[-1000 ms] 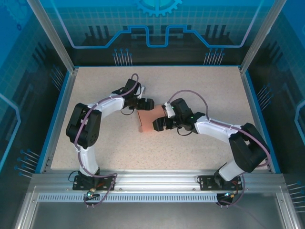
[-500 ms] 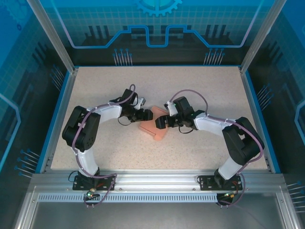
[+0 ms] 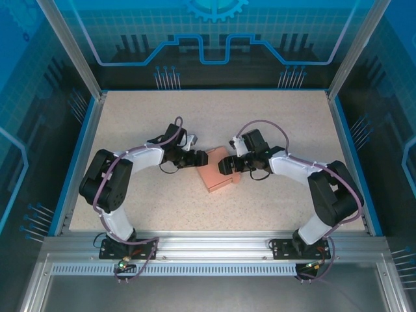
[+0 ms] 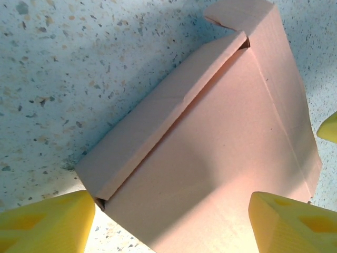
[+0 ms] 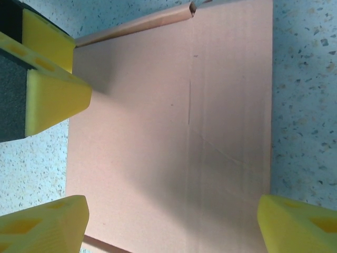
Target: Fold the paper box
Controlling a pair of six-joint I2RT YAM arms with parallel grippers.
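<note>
Speckled pale tabletop [image 3: 130, 130], and flat near its middle the salmon card paper box [image 3: 218, 179], smooth, creased, one long flap [image 4: 158, 134] folded over, inside hidden. Over it from either side, left gripper [image 3: 200, 158] and right gripper [image 3: 225, 166], yellow fingertips [image 4: 47, 224] spread wide; cannot tell whether touching card.
</note>
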